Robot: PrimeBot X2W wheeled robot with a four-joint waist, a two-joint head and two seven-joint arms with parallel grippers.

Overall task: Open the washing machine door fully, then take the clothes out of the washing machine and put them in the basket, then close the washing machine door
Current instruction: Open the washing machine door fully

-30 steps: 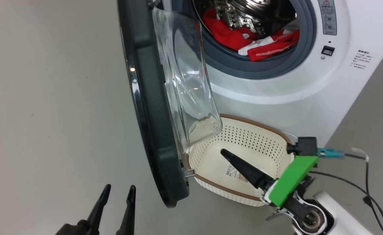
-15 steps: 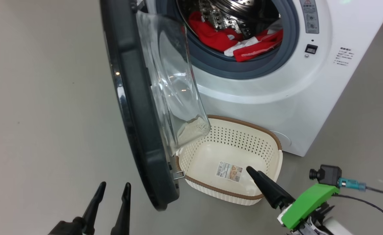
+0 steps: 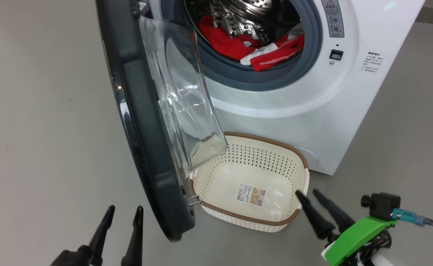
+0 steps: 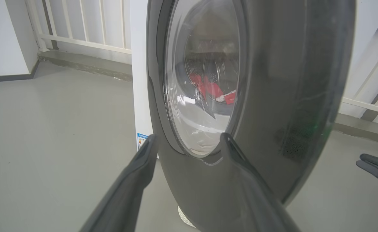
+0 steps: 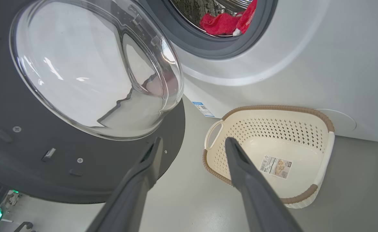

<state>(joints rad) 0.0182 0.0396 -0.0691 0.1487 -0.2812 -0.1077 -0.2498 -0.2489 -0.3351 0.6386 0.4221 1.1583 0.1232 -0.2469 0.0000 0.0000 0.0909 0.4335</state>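
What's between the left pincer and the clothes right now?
The open washing machine door stands between the left pincer and the clothes in the head view; the left wrist view sees the clothes through its glass.

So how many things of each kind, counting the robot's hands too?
White front-loading washing machine: 1
Round black-rimmed glass door: 1
Cream perforated plastic basket: 1
Pile of red-and-white clothes: 1
Dark-fingered robot hands, left hand and right hand: 2
Total: 6

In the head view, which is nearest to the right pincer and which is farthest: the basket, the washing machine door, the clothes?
1. basket, just left of the right pincer.
2. washing machine door, further left.
3. clothes, up inside the washing machine.
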